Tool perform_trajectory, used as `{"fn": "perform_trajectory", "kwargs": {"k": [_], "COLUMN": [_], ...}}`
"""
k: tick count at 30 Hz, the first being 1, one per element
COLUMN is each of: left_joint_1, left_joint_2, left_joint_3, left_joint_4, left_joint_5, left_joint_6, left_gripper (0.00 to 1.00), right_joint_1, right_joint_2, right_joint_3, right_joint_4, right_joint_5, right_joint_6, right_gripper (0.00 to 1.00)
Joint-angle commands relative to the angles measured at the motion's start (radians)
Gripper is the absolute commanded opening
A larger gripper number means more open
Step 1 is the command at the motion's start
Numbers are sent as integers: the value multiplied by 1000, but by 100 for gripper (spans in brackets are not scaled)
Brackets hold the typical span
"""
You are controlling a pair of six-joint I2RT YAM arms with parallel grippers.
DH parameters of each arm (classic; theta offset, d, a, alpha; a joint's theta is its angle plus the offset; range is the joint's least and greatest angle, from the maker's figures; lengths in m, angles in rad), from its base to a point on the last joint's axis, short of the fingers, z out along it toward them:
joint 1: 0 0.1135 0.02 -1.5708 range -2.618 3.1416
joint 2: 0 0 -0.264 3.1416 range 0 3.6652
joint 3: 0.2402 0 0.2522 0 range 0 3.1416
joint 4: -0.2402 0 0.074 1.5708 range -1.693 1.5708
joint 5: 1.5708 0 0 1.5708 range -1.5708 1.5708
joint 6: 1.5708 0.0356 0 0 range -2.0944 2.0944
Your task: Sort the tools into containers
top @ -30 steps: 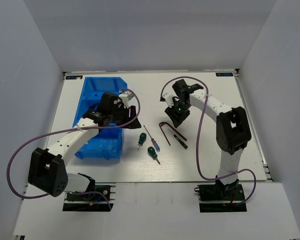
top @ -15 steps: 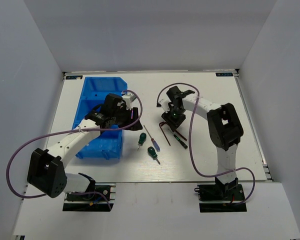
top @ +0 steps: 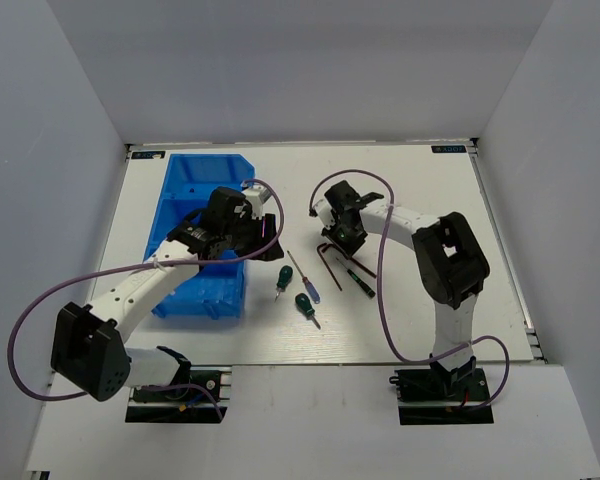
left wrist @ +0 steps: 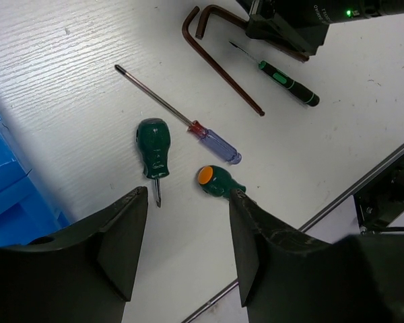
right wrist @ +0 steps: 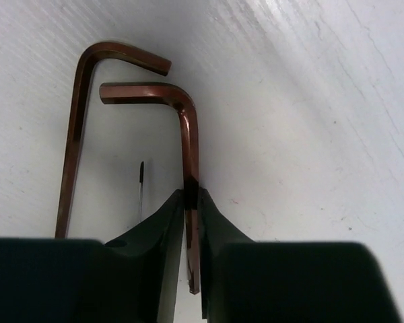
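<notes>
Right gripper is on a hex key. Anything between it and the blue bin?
Yes. The left gripper hovers at the right wall of the bin, across the direct line from the hex key. The blue-handled screwdriver and two stubby screwdrivers lie flat on the table between; a lift should clear those.

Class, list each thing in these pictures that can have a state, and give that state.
Left hand: open, empty.
Right hand: shut on hex key.
That hex key: pinched by its long shaft.
Second hex key: loose on table.
Orange-capped stubby screwdriver: loose.
Other stubby screwdriver: loose.
Blue-handled screwdriver: loose.
Black-green screwdriver: loose.
</notes>
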Motion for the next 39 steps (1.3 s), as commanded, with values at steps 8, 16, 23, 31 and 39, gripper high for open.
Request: {"fn": "perform_trajectory", "kwargs": {"k": [8,16,23,31,39], "left_joint_1": [-12,-12,-12,-12,-12], "left_joint_2": [-59,-102,-194,-341,-458], "left_joint_3": [9,18,-10,-19,-14], "left_joint_4": [3,-8,76,145,228], "left_joint_5": [-23,-32,-41,-142,-288], "left_joint_6": [-10,-10,-19,-10,1], "left_gripper": [62,62,62,62,62], "right_joint_1": [-1,-53,-57,-41,6], "right_joint_2": [66,-17,42,209,539], "right_joint_3": [-36,162,410,609,1021], "right_joint_4": [-1,-41,57,523,785], "right_joint_5": [-21,-189,-409,-593,-579], "right_joint_6": [61,20,24,138,195], "right_gripper": [0,0,0,0,0]}}
